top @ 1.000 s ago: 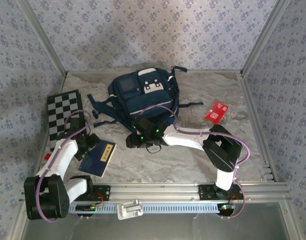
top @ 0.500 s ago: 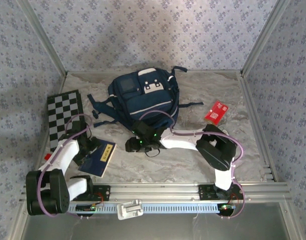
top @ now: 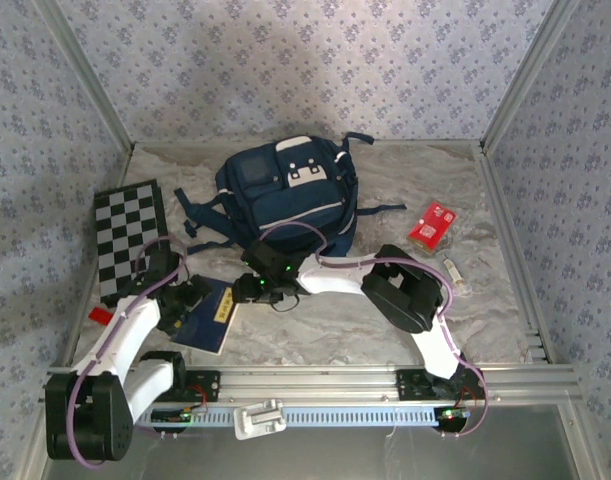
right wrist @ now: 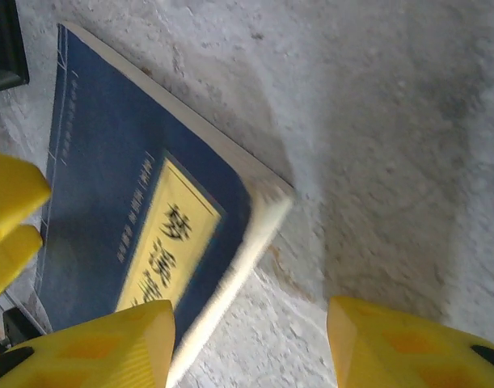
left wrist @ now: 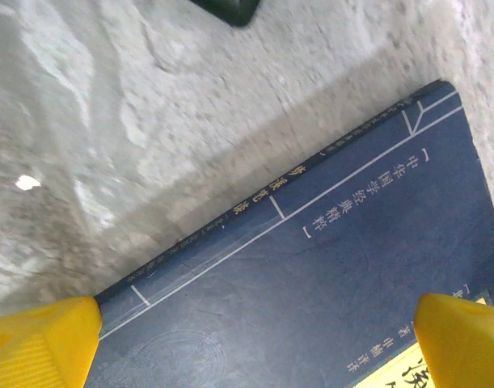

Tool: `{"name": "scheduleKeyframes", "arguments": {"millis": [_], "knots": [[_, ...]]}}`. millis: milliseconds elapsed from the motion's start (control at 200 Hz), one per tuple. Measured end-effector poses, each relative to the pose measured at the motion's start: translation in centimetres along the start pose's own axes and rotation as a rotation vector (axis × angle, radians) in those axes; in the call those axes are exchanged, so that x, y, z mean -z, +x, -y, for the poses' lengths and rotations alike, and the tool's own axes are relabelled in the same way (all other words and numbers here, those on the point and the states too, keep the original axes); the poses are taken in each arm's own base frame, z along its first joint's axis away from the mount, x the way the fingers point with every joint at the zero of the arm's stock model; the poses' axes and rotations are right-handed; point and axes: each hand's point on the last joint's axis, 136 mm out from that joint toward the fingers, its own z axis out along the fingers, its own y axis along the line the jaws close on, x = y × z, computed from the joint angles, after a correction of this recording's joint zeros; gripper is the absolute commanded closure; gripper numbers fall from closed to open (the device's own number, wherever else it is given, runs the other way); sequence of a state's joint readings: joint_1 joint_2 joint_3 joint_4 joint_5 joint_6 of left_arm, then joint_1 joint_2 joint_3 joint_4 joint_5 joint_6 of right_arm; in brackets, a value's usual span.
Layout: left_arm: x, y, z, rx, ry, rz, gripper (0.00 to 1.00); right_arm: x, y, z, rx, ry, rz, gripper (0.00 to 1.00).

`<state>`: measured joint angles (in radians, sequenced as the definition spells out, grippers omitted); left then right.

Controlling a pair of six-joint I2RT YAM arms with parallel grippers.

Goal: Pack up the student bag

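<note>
Left gripper (left wrist: 255,343) wide open, low over navy booklet (left wrist: 311,275) lying flat under it, nothing held. Right gripper (right wrist: 251,343) part open and empty, booklet's corner by one finger. Student bag (top: 285,195) just beyond right gripper, on table.
</note>
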<state>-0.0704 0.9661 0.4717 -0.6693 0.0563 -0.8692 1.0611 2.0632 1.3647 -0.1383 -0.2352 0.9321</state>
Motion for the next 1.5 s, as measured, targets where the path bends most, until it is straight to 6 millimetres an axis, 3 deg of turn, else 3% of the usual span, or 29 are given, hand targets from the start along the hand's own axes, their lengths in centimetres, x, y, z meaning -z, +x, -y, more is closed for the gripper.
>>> {"name": "scheduleKeyframes", "arguments": {"millis": [115, 330, 485, 690, 1069, 1279, 1499], "knots": [[0.1, 1.0, 0.8, -0.003, 0.030, -0.025, 0.02, -0.9, -1.1, -0.5, -0.003, -0.004, 0.008, 0.46], [0.5, 3.0, 2.8, -0.014, 0.103, -0.079, 0.02, -0.9, -3.8, 0.2, -0.016, 0.012, 0.028, 0.46], [0.9, 2.7, 1.9, -0.003, 0.077, -0.083, 0.01, -0.3, -5.4, 1.1, -0.019, 0.026, 0.042, 0.46], [1.7, 0.9, 0.5, 0.036, 0.063, -0.046, 0.02, 0.4, -3.4, 1.8, -0.012, 0.054, -0.008, 0.46], [0.8, 2.3, 0.1, -0.007, 0.034, -0.089, 0.03, 0.3, 1.5, -0.3, 0.006, 0.040, -0.088, 0.47], [0.2, 3.8, 1.0, -0.063, 0.028, -0.112, 0.06, 0.2, 0.3, -0.2, -0.018, 0.029, -0.068, 0.49], [0.5, 5.7, 3.7, -0.079, 0.133, -0.140, 0.11, 0.1, -3.1, 0.9, -0.031, 0.059, -0.039, 0.49]]}}
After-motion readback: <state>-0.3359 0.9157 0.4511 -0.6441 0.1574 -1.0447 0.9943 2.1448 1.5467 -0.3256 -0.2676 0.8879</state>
